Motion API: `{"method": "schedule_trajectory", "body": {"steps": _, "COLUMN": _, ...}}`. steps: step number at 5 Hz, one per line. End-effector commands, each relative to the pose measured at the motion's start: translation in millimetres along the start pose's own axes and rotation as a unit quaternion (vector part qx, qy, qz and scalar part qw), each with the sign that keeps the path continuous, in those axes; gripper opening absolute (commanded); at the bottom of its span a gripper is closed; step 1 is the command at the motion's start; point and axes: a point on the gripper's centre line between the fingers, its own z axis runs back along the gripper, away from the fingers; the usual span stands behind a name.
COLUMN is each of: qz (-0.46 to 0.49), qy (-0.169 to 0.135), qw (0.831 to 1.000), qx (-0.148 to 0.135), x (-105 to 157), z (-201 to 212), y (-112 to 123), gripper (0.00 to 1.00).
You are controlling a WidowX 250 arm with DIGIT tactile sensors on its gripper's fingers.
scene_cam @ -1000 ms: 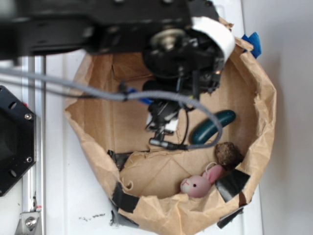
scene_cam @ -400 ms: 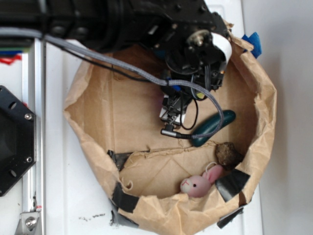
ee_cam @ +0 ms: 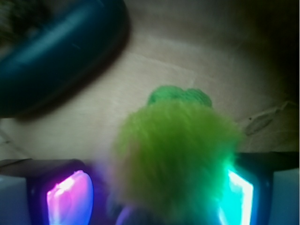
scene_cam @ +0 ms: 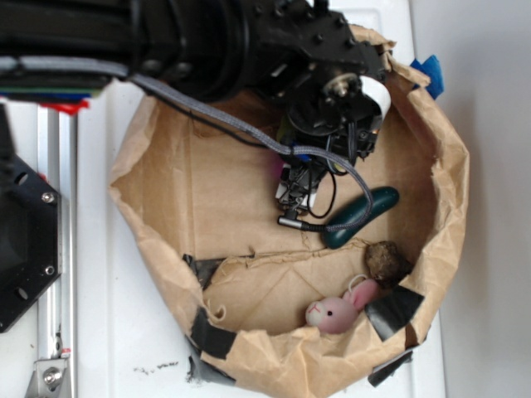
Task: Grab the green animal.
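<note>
In the wrist view the green animal (ee_cam: 176,154), a fuzzy yellow-green plush with a brighter green head at its far end, fills the space between my gripper's fingers. My gripper (ee_cam: 154,190) is open around it. The cyan-lit right pad (ee_cam: 239,192) touches the fur, and a dark gap shows between the fur and the pink-lit left pad (ee_cam: 70,199). In the exterior view the gripper (scene_cam: 294,189) points down into the brown paper basin (scene_cam: 166,191), and the arm hides the green animal there.
A smooth dark-green cucumber-shaped thing (scene_cam: 362,215) lies just right of the gripper, close ahead-left in the wrist view (ee_cam: 56,51). A brown lump (scene_cam: 387,262) and a pink bunny (scene_cam: 335,312) sit lower right. The basin's crumpled paper wall (scene_cam: 448,166) rings everything.
The arm has swung right, carrying the gripper across the basin toward the cucumber-shaped thing. The bunny, lump and cucumber-shaped thing have not moved.
</note>
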Motion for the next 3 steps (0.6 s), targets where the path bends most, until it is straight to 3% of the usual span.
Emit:
{"method": "schedule_trajectory", "body": {"steps": 1, "qz": -0.002, "qy": 0.010, "qw": 1.000, "qx": -0.009, "x": 0, "z": -24, "y": -7, "gripper": 0.17}}
{"method": "schedule_trajectory", "body": {"steps": 2, "qz": -0.001, "qy": 0.001, "qw": 1.000, "qx": -0.006, "x": -2, "z": -18, "y": -10, "gripper": 0.00}}
{"method": "schedule_trajectory", "body": {"steps": 3, "qz": 0.003, "qy": -0.014, "qw": 1.000, "qx": -0.016, "x": -3, "z": -2, "y": -14, "gripper": 0.00}}
